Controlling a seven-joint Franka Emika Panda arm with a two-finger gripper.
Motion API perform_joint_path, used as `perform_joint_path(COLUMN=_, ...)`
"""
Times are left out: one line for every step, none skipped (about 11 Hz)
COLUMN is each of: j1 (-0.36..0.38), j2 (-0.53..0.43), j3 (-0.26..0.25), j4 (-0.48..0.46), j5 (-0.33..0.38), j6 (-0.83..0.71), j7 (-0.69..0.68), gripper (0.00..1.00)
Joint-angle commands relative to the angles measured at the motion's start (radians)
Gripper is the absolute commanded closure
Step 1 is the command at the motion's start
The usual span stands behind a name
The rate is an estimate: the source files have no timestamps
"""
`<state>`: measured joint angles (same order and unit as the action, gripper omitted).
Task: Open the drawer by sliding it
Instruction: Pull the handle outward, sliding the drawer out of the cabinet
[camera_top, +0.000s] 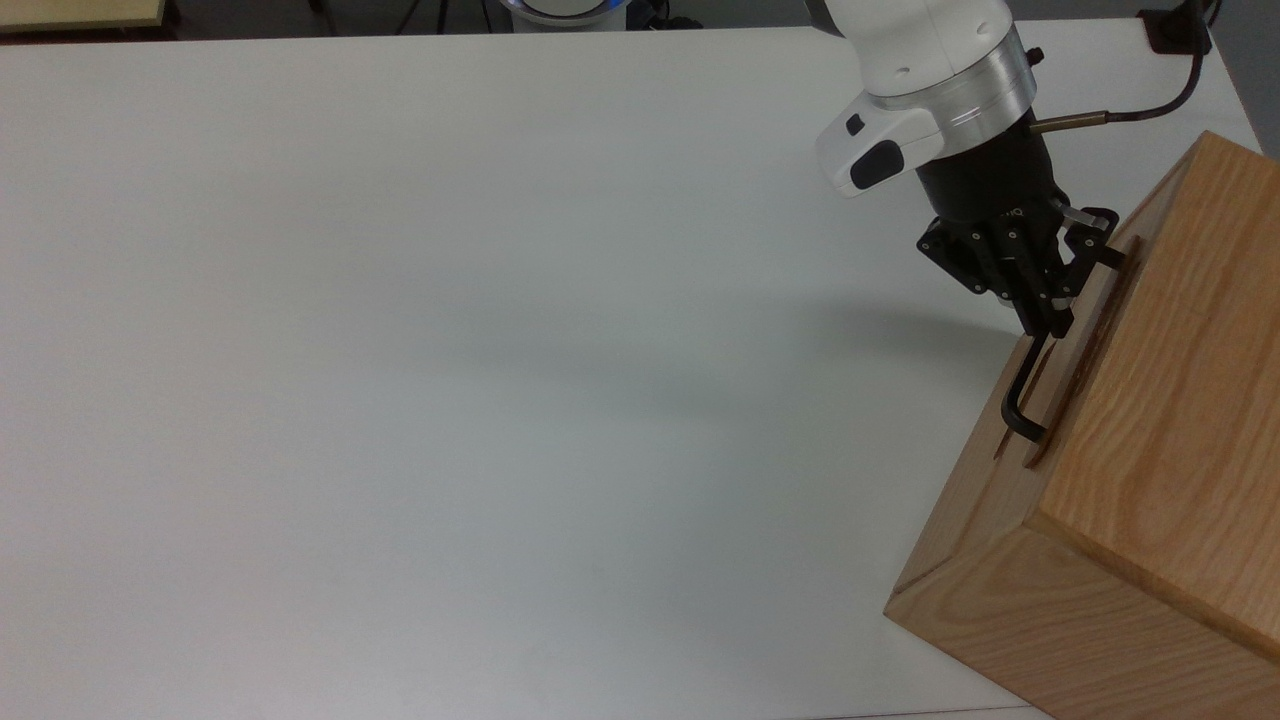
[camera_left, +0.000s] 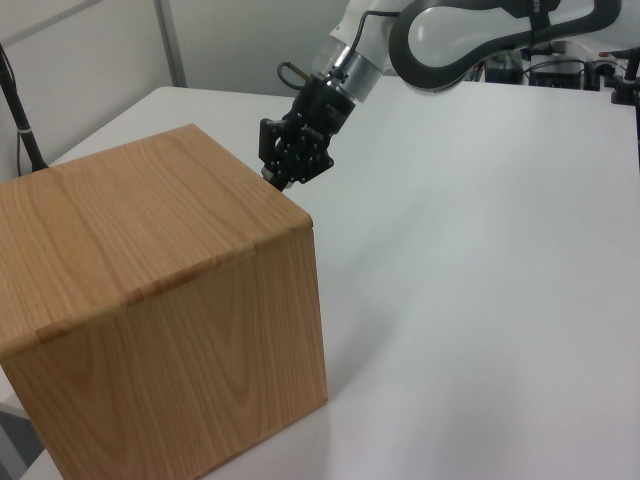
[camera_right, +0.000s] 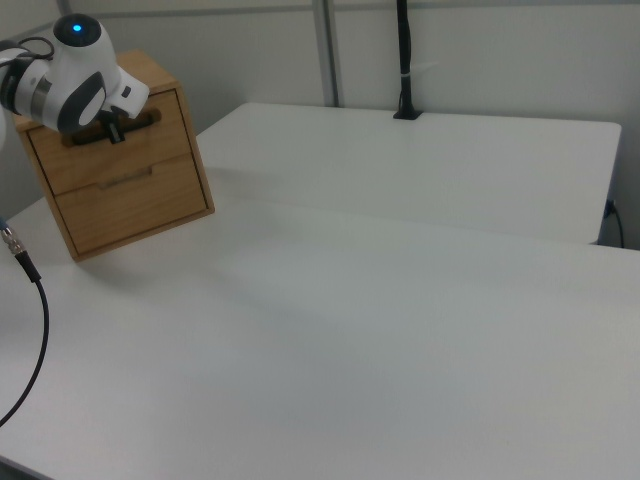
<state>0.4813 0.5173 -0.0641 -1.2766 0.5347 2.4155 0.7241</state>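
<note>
The drawer (camera_right: 112, 150) is the upper one in an oak box (camera_top: 1160, 430) at the top view's right edge; its front sits flush with the box. Its black bar handle (camera_top: 1022, 392) runs along the front. My gripper (camera_top: 1049, 318) points down at the handle's upper half, fingers closed together around the bar. In the left view the gripper (camera_left: 290, 178) is at the box top's (camera_left: 150, 290) right edge, and the drawer front is hidden. In the right view the white wrist (camera_right: 80, 92) covers part of the handle (camera_right: 142, 120).
The white table (camera_top: 450, 350) spreads wide to the top view's left of the box. A second drawer front (camera_right: 130, 205) lies below the first. A black cable (camera_top: 1150, 110) trails from the wrist. A black post (camera_right: 405, 60) stands at the table's far edge.
</note>
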Motion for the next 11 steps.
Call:
perform_joint_path(j1=0.007, j2=-0.046, j3=-0.037, j4=-0.046, j5=0.027, j6=-0.071, j7=-0.063, gripper=1.00)
perform_joint_path(j1=-0.006, j2=-0.060, j3=-0.049, j4=-0.047, j5=0.028, j6=-0.144, j7=-0.064, gripper=1.00)
perform_joint_path(j1=-0.039, j2=-0.097, j3=-0.048, j4=-0.078, j5=0.030, j6=-0.194, j7=-0.068, gripper=1.00)
perform_joint_path(j1=-0.046, j2=-0.141, j3=-0.048, j4=-0.136, j5=0.031, j6=-0.206, j7=-0.081, gripper=1.00)
perform_joint_path(j1=-0.059, j2=-0.184, j3=-0.049, j4=-0.194, j5=0.031, j6=-0.210, j7=-0.104, gripper=1.00)
perform_joint_path(j1=-0.084, j2=-0.224, j3=-0.049, j4=-0.246, j5=0.031, j6=-0.228, j7=-0.136, gripper=1.00)
perform_joint_path(j1=-0.105, j2=-0.256, j3=-0.051, j4=-0.289, j5=0.030, j6=-0.248, j7=-0.176, gripper=1.00)
perform_joint_path(j1=-0.130, j2=-0.296, j3=-0.052, j4=-0.337, j5=0.030, j6=-0.269, j7=-0.219, gripper=1.00)
perform_joint_path(j1=-0.147, j2=-0.345, j3=-0.052, j4=-0.389, j5=0.030, j6=-0.288, j7=-0.263, gripper=1.00)
perform_joint_path(j1=-0.177, j2=-0.386, j3=-0.054, j4=-0.427, j5=0.031, j6=-0.303, j7=-0.290, gripper=1.00)
perform_joint_path(j1=-0.205, j2=-0.405, j3=-0.057, j4=-0.441, j5=0.031, j6=-0.341, j7=-0.310, gripper=1.00)
